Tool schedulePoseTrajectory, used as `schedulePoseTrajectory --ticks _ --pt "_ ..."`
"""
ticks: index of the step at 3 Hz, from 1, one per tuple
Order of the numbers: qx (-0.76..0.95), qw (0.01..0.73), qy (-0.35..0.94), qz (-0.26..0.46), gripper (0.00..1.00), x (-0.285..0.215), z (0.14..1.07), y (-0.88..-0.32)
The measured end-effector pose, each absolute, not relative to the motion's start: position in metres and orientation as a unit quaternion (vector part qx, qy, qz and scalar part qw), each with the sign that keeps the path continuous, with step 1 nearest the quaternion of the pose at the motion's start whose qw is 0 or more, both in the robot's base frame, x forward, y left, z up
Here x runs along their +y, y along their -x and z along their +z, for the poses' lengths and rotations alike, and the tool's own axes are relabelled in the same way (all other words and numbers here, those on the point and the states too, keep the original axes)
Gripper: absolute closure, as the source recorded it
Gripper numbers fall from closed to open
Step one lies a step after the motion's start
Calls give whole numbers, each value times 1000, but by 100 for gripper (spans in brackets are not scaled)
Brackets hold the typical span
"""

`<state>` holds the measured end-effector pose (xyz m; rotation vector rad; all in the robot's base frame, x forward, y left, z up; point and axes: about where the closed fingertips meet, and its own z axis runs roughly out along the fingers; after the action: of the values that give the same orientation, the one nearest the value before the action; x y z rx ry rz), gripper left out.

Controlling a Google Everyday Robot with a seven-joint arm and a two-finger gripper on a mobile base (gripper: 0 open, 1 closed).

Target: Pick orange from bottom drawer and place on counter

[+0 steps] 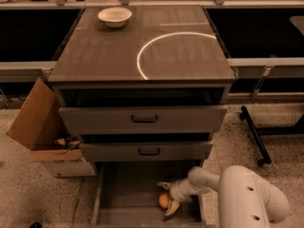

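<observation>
White claw point(167, 196) agape around drawer's point(124, 190) orange point(164, 201)

The white arm point(247, 198) comes in from the lower right, with its forearm stretched leftward and held low. At bottom centre, the claw point(167, 197) points left, its two fingers point(172, 208) spread apart.

The flat dark grey-brown counter point(109, 56) is glossy, its surface throwing back a bright white arc (almost like glass). The small round orange point(164, 202) looks smooth against the matt grey bottom drawer point(128, 189). The pale, smooth-shelled gripper point(165, 198) sits inside that drawer, fingers spread either side of the fruit. The brown cardboard box point(33, 122) looks dull and papery.
</observation>
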<state>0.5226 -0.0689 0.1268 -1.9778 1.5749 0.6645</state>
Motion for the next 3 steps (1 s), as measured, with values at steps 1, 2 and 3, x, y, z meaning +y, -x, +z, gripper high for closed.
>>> schedulePoseTrajectory --ticks 1,2,3 --pt "580 253 735 244 41 -72 120 -518" --pt "580 243 737 247 64 -77 113 -511" --pt "572 255 737 252 87 -87 126 -505"
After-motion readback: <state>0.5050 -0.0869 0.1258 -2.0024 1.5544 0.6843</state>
